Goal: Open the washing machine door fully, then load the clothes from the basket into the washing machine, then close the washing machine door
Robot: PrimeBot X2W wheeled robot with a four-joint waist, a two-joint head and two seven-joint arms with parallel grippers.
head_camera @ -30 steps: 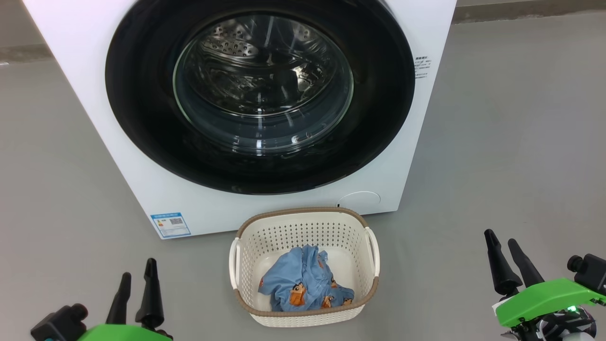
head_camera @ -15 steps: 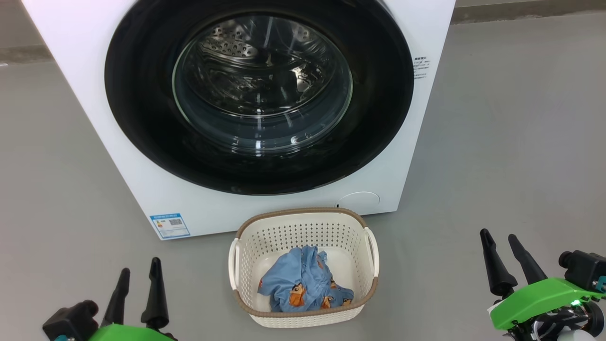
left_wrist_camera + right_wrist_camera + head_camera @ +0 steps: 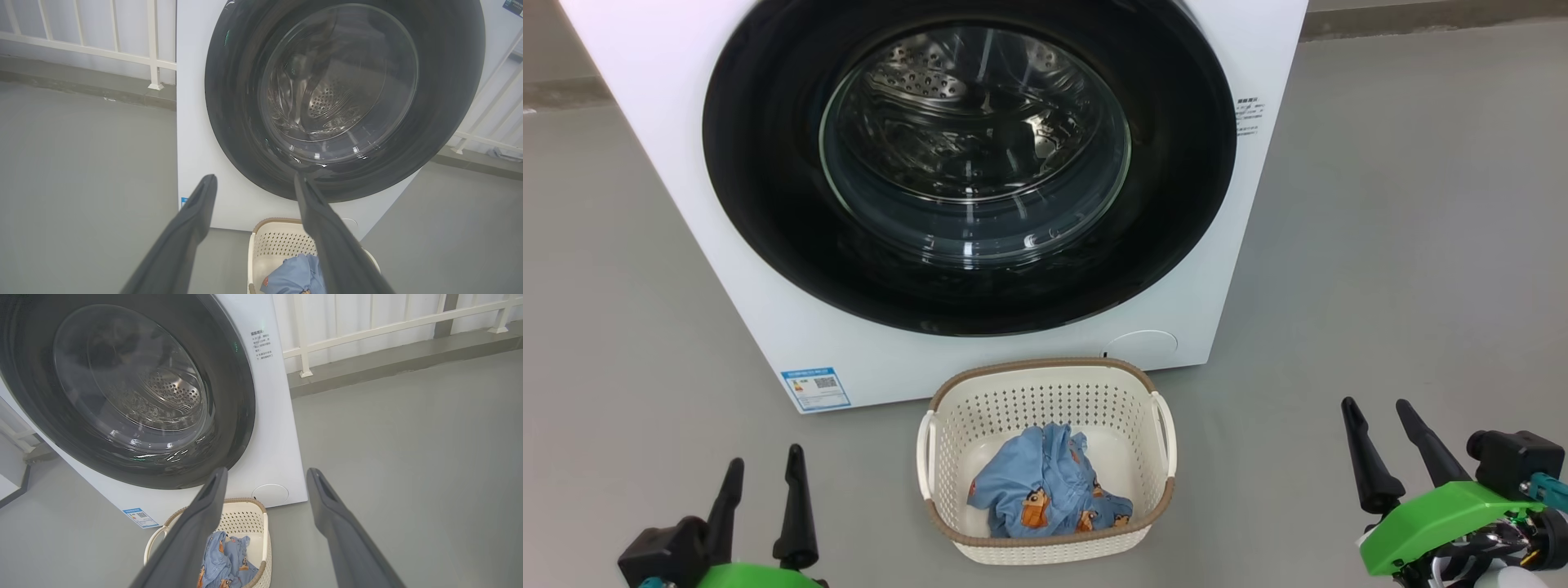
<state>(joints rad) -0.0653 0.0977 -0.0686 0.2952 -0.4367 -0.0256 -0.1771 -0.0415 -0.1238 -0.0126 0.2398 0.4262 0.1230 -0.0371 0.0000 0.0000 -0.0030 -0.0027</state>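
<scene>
The left pincer (image 3: 765, 457) and the right pincer (image 3: 1375, 406) both hang low over the grey floor (image 3: 1405, 245), fingers spread and holding nothing. Each is well apart from the machine.

The washing machine door (image 3: 974, 147) is shut flush on the washing machine (image 3: 670, 163), so opening it is the step in hand. In the head view it lies toward 1 o'clock from the left pincer and toward 10 o'clock from the right one. The left pincer sits almost under the door's 8 o'clock rim. The right one stands out past the cabinet's right edge, so by my judgement the left arm has the shorter reach to its side of the rim.

The door is round, with no long axis to line up on, and I cannot make out a handle or which side is hinged.

The basket (image 3: 1045, 363) stands on the floor at the door's 6 o'clock, between the pincers, with the clothes (image 3: 1049, 486) crumpled in it.
</scene>
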